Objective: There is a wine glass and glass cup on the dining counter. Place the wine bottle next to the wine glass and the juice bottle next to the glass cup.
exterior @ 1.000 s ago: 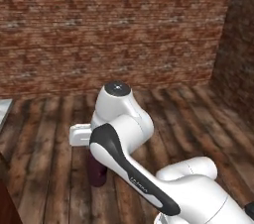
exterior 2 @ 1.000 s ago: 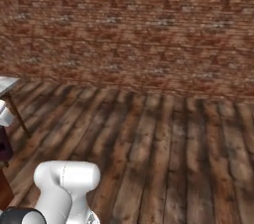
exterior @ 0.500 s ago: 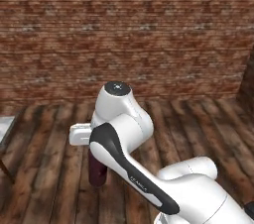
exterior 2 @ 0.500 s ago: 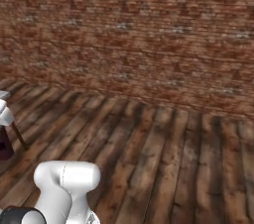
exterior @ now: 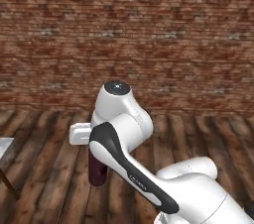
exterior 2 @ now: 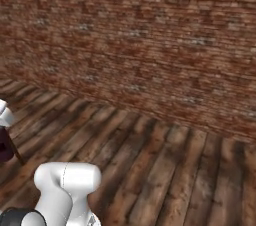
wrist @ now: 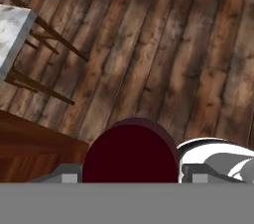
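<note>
At the far left edge of the left base view a pale corner pokes in, probably the dining counter [exterior: 4, 147], though too little shows to be sure. Move right and the juice bottle [exterior: 97, 168] hangs upright below the arm, lower middle of frame, clear of the plank floor [exterior: 44, 168]. So this bottle is in transit, not yet set beside the glass cup, and nothing here says how the wine bottle stands. In the hand view the maroon cap sits bottom centre in the gripper [wrist: 130, 176], which is clamped on the bottle, grey fingers [wrist: 64, 177] hugging both sides of it.
</note>
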